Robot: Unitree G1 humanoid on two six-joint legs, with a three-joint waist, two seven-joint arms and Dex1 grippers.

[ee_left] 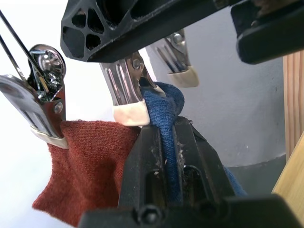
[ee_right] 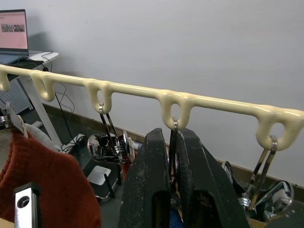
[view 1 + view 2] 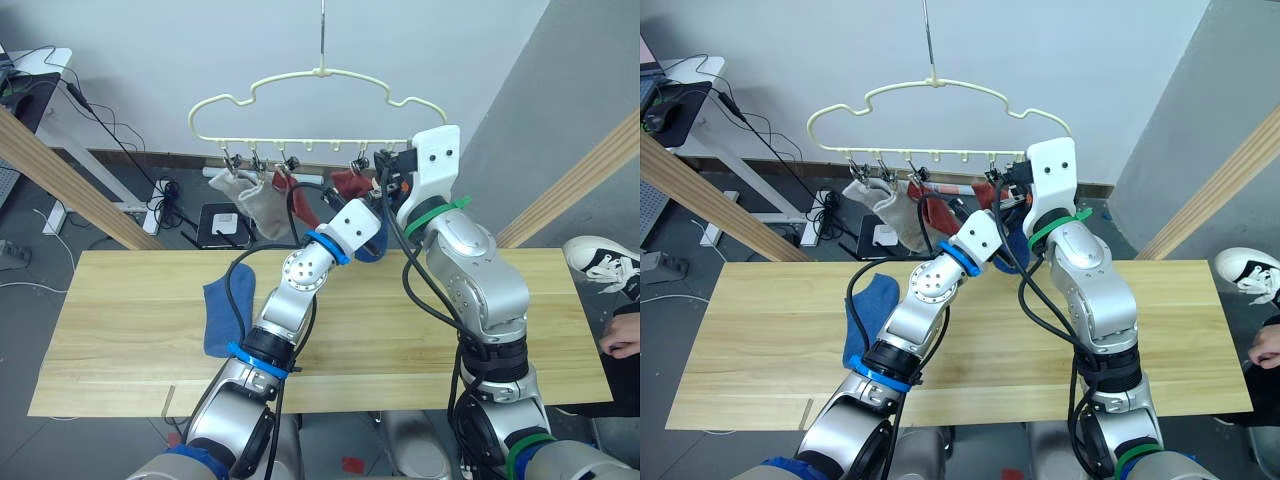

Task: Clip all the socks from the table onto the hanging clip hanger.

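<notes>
Item: blue sock [image 1: 164, 107], being clipped.
Location: it is hanging at the clip hanger [image 3: 320, 105], its top edge sitting against the mouth of a metal clip [image 1: 127, 92], beside a rust red sock [image 1: 80, 166] already hanging from the neighbouring clip.
Left gripper [image 1: 166, 156]: fingers pressed together, pinching the blue sock just below the clip.
Right gripper [image 2: 172, 190]: fingers closing tight on the wire of a clip hanging from the hanger bar, apparently squeezing it open.
Remaining stock: a second blue sock [image 3: 221, 317] is lying flat on the table [image 3: 120, 300], left of the arms. Grey socks [image 3: 250, 200] are already hanging at the left end.
Handling note: the left gripper should be feeding the hem deep between the clip's tips before the right gripper is easing its squeeze; letting go of the sock should wait until the clip is biting.
</notes>
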